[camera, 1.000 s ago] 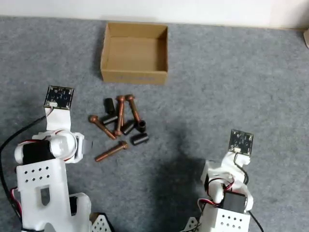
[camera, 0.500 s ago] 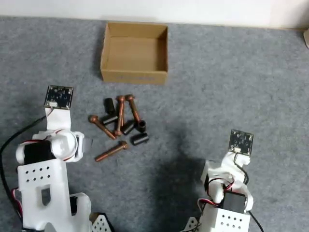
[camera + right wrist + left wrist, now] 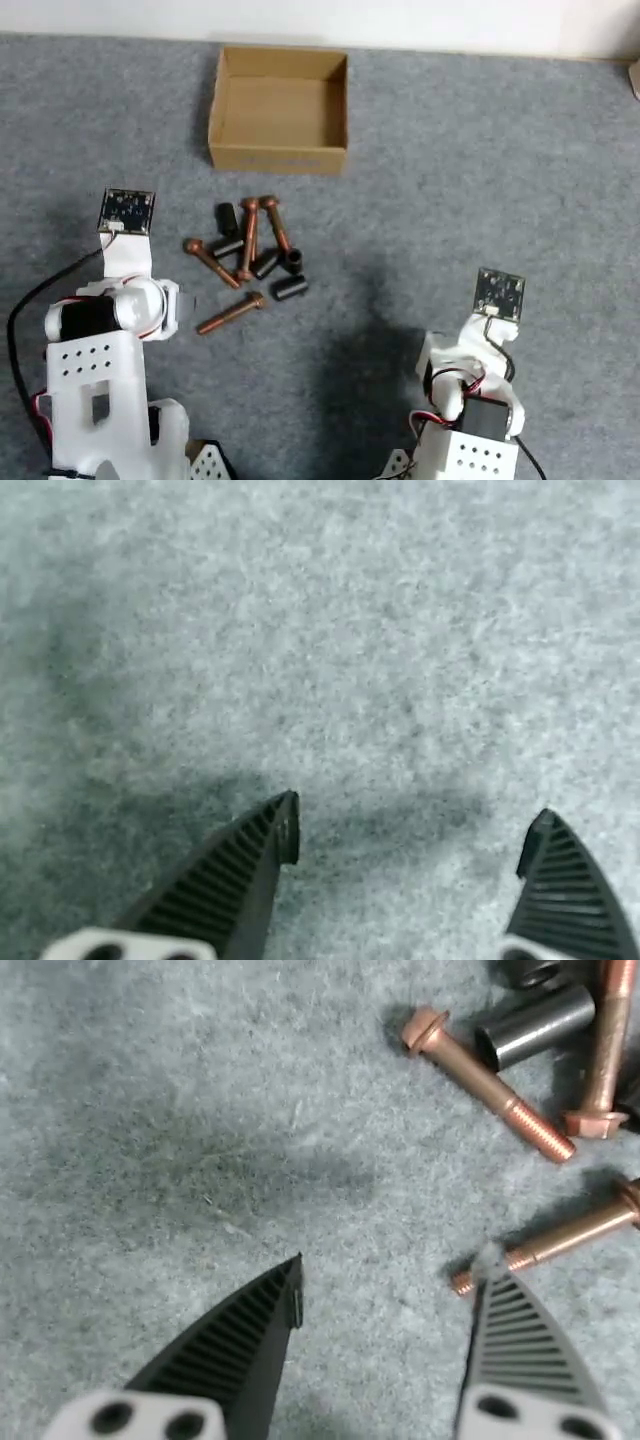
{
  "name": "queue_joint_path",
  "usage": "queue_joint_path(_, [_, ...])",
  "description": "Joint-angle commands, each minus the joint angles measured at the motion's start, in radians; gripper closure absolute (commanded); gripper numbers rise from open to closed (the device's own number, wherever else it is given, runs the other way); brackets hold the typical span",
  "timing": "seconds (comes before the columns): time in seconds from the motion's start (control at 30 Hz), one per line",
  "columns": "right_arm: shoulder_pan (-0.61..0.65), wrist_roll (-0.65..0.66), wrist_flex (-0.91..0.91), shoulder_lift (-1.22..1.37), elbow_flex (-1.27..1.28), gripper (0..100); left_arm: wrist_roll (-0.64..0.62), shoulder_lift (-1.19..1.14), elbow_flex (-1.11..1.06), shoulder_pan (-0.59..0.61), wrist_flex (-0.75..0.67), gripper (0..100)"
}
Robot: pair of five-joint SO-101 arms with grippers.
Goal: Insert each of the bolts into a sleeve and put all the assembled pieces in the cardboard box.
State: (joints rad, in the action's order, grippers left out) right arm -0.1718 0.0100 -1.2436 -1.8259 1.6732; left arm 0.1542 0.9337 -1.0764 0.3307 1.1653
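Hovering over carpet (image 3: 200,1110), left gripper (image 3: 394,1258) spread beside bolt (image 3: 560,1239), maybe touching; right gripper (image 3: 417,807) likewise spread.

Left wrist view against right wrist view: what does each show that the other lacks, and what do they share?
Left wrist: copper bolts and a black sleeve lie past the left gripper, one bolt's threaded tip beside a fingertip. Right wrist: the right gripper sits above grey carpet. Shared: carpet underneath and an open gripper.

Grey carpeted table (image 3: 500,150): cardboard box (image 3: 278,158), copper bolts (image 3: 230,313), black sleeves (image 3: 290,291).
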Motion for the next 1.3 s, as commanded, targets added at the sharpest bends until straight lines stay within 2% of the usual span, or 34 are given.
queue_joint_path(0.0, [-0.008,-0.003,-0.004,-0.008,0.147,66.6,-0.005,-0.002,0.002,-0.013,-0.026,73])
queue_joint_path(0.17, [-0.001,-0.003,0.001,-0.008,0.147,66.6,-0.006,-0.002,-0.058,-0.016,-0.08,73])
queue_joint_path(0.3, [0.104,-0.003,-0.001,-0.008,0.147,66.6,-0.005,-0.002,-0.079,-0.016,-0.084,73])
queue_joint_path(0.4, [0.133,-0.003,-0.002,-0.008,0.147,66.6,-0.005,-0.002,-0.077,-0.01,-0.087,73])
queue_joint_path(1.03, [0.13,-0.008,-0.002,-0.008,0.147,66.6,0.009,-0.002,-0.122,-0.012,-0.13,73])
queue_joint_path(1.17, [0.088,-0.006,0.002,-0.008,0.147,66.6,0.034,-0.002,-0.117,-0.002,-0.13,73])
queue_joint_path(1.27, [0.007,-0.008,0.004,-0.008,0.147,66.6,0.008,-0.01,-0.081,0.074,-0.13,73])
